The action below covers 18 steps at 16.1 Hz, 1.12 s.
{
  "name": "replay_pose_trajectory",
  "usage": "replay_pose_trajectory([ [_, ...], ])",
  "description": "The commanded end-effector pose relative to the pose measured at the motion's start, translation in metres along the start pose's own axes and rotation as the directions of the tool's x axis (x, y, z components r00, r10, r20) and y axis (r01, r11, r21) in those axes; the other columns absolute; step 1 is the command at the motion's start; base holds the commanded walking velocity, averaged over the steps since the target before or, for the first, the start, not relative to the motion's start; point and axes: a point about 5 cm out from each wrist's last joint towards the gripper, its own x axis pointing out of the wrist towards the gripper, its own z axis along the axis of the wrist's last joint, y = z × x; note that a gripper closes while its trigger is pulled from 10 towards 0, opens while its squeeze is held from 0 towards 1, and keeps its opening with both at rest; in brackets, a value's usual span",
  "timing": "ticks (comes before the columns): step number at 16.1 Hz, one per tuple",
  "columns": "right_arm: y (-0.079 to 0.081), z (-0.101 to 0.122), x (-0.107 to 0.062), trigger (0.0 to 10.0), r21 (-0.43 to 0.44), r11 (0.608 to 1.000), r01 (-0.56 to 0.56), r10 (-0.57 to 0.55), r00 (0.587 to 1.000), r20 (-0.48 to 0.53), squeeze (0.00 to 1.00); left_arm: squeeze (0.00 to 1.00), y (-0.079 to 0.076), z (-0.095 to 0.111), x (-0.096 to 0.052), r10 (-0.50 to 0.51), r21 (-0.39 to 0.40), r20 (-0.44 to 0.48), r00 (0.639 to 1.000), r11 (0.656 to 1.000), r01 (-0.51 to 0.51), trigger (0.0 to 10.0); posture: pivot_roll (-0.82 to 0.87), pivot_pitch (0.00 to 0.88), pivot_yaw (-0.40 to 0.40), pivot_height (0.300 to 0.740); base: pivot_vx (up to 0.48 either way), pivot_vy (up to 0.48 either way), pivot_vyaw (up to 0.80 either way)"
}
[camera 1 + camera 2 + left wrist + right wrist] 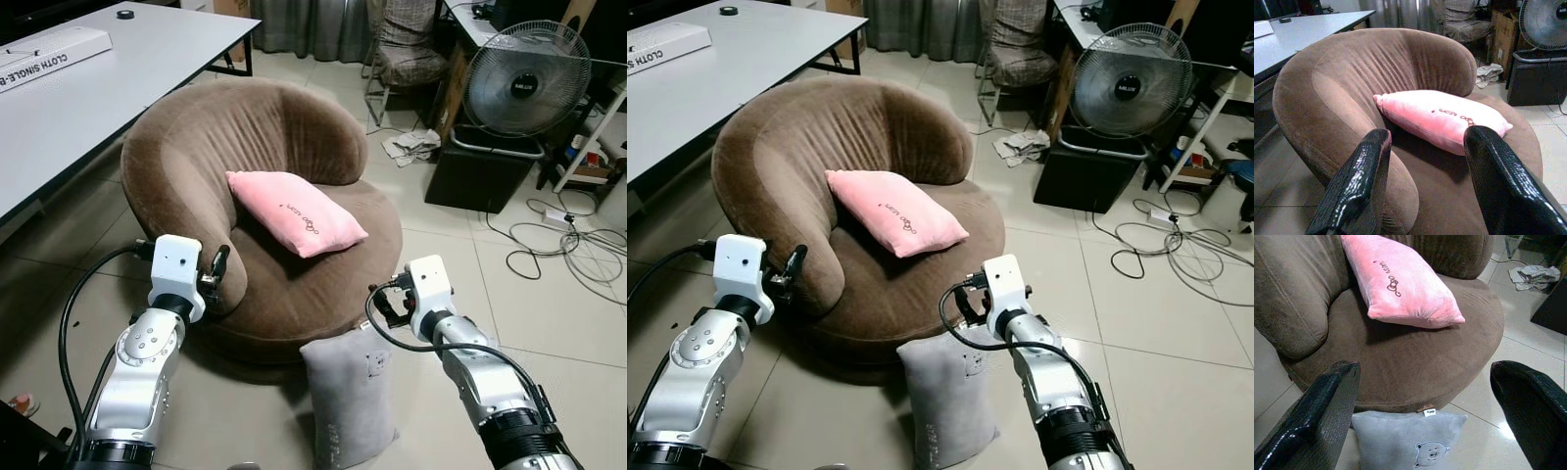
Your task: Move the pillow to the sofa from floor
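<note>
right gripper (1425, 416) is wide open and holds nothing; it hangs high up, still short of the grey pillow (348, 397). that pillow stands on the floor (549, 323), leaning on the front edge of the brown sofa (294, 284). left gripper (1425, 176) is open too, holding nothing, beside the sofa's arm. a pink pillow (294, 211) lies on the seat, with bare seat in front of it. further back stand a table (88, 88) and a fan (526, 80).
</note>
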Motion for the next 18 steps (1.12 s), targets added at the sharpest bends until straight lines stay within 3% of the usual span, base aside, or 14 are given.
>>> replay_pose_trajectory([
  [1, -0.0044, 0.0, -0.0009, 10.0, 0.022, 1.0, 0.02, -0.02, 1.0, -0.002, 0.0, 0.0, -0.0044, 0.0009, 0.0011, -0.03, 0.019, 0.005, 1.0, 0.999, 0.03, 10.0, 0.13, 0.0, -0.035, 0.74, 0.0, 0.0, 0.0],
  [6, -0.004, -0.0008, -0.001, 10.0, 0.033, 0.999, 0.026, -0.026, 1.0, -0.006, 0.0, 0.0, -0.0067, 0.0032, -0.0005, -0.061, 0.038, 0.027, 0.998, 0.998, 0.06, 10.0, 0.13, 0.0, -0.036, 0.74, 0.0, 0.0, 0.0],
  [18, -0.0046, -0.0018, -0.0004, 10.0, 0.041, 0.999, 0.03, -0.029, 0.999, -0.015, 0.0, 0.0, -0.0068, 0.0038, 0.0016, -0.076, 0.053, 0.024, 0.997, 0.996, 0.075, 10.0, 0.13, 0.0, -0.029, 0.74, 0.0, -0.369, 0.0],
])
